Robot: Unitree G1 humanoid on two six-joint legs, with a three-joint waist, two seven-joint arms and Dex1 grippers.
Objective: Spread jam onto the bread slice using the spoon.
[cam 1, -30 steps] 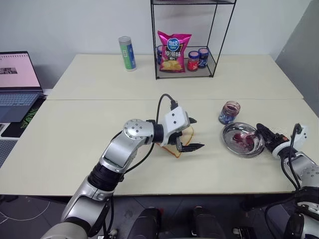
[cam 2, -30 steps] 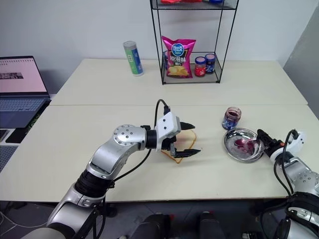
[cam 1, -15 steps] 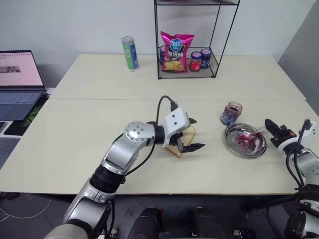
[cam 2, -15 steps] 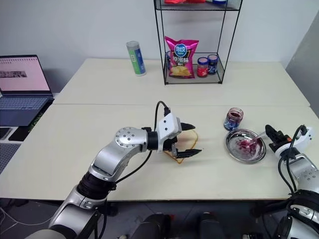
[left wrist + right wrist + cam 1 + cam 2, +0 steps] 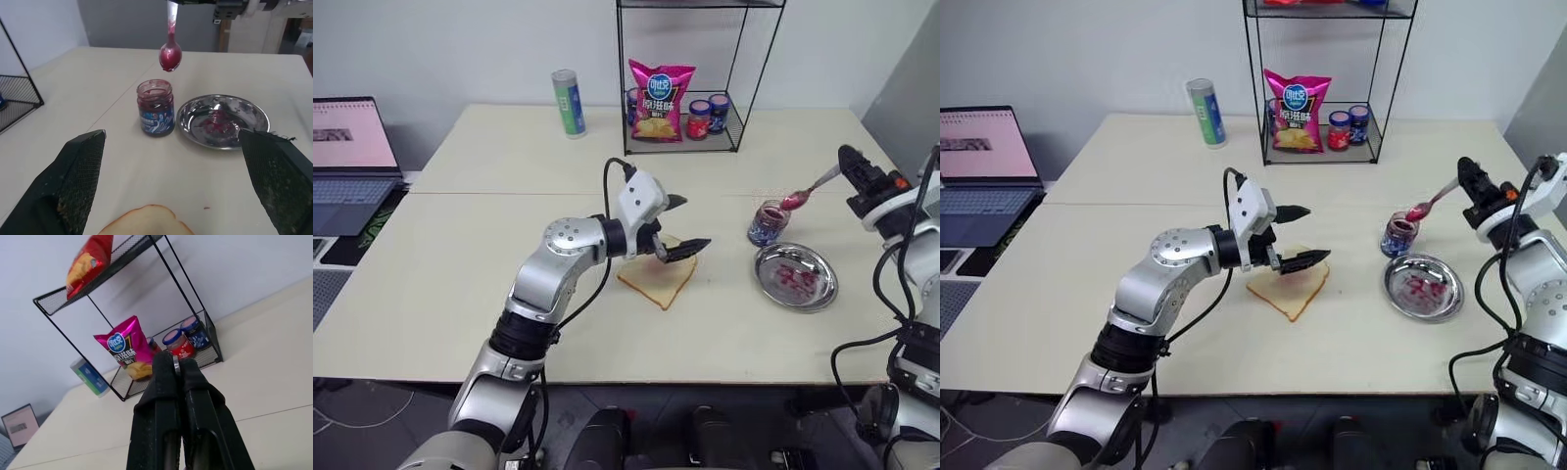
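On the far left edge of the table [image 5: 431, 284] sits an open laptop [image 5: 347, 162]. The left gripper [image 5: 677, 225] hovers with its jaws released wide, above the near edge of the bread slice [image 5: 658, 281], which lies flat on the table and is not touched. Behind, a green can [image 5: 567, 103] stands near a black wire rack [image 5: 685, 78] with a pink chip bag [image 5: 656, 101] and two lidded jars. To the right of the bread stands an open jam jar [image 5: 155, 108], and just beside it a round steel dish [image 5: 794, 275] smeared with jam [image 5: 215, 121]. The right gripper [image 5: 850, 164] is clenched on the spoon [image 5: 808, 190] handle, and the red-coated bowl hangs in the air above the jar.
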